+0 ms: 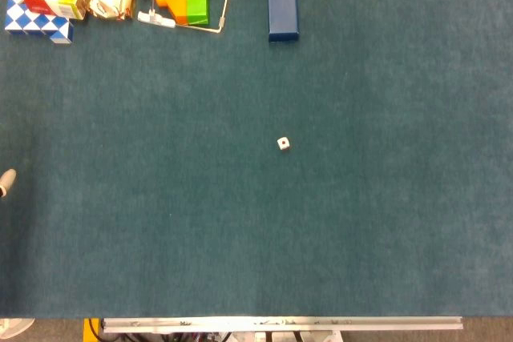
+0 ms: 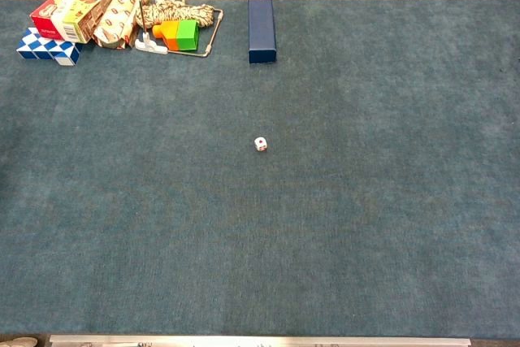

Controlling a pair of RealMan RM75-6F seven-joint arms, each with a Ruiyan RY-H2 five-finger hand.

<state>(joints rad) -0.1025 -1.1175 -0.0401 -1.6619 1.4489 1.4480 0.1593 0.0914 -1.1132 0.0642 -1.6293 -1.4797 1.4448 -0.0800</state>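
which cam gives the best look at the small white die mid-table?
Chest view: the small white die shows its top and front face, with reddish pips visible, alone on the teal carpeted table. Head view sees the die straight down, top face only, with one dark pip.

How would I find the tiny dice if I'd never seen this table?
Start at the blue-green table and look to its bare middle, well in front of the long dark blue box. The dice lies there alone, small and white with dots.
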